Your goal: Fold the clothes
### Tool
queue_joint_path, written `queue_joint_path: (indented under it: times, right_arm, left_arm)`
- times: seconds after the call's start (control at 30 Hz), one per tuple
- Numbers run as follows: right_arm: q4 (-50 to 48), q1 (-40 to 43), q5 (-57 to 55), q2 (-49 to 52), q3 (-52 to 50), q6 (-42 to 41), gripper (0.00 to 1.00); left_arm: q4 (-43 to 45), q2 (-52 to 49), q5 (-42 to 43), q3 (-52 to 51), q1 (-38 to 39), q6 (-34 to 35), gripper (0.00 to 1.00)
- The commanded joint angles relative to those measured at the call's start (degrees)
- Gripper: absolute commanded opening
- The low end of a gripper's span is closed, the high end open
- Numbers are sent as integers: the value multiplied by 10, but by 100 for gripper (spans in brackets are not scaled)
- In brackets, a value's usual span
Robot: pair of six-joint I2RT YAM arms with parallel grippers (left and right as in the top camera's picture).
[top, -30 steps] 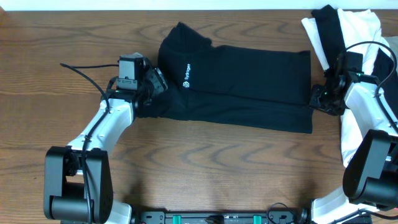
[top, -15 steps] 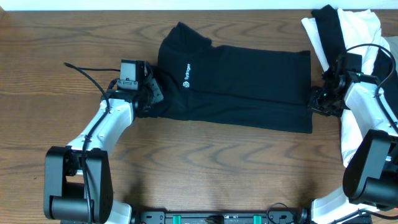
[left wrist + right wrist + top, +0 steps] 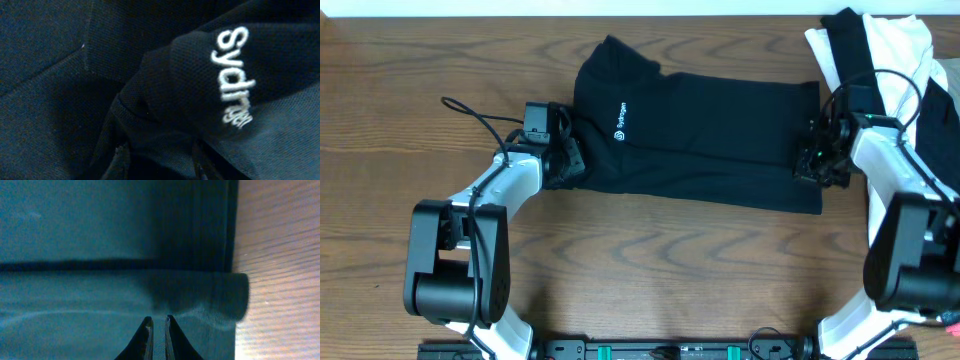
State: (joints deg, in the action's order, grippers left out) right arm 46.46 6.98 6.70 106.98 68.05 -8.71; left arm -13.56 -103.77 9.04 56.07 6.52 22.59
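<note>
While the black garment (image 3: 710, 140) lies folded lengthwise across the wooden table (image 3: 650, 260), my left gripper (image 3: 563, 158) sits in cloth bunched at its left edge, beside white lettering (image 3: 234, 75). Whether it grips, I cannot tell. My right gripper (image 3: 812, 160), fingertips (image 3: 146, 332) nearly together, rests over the right edge.

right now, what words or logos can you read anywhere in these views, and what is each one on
"Syd...": white stitched lettering on the black garment, seen from the left wrist. The later letters curl over a fold and are not surely readable.
Small white logo and wording on the same garment, overhead view: reads "Sydrogen".
Pile of black and white clothes by the right arm: no text visible.
</note>
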Motion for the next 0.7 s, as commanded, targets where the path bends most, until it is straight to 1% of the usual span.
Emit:
queue_joint_path:
  times: [0.0, 0.1, 0.23, 0.43, 0.67]
  right_arm:
    - [10, -4, -3, 37, -3, 9, 8]
    - [21, -3, -28, 63, -3, 9, 6]
    - [40, 1, -75, 82, -3, 8, 3]
    - [68, 14, -166, 82, -3, -25, 2]
    - [83, 21, -205, 82, -3, -48, 3]
  left_arm:
    - [-23, -33, -8, -8, 1, -10, 43]
    - [-60, -33, -10, -8, 1, -12, 44]
    - [-130, -33, -10, -8, 1, -12, 44]
    - [-245, -33, -10, -8, 1, -12, 43]
    - [-320, -33, -12, -8, 1, -11, 43]
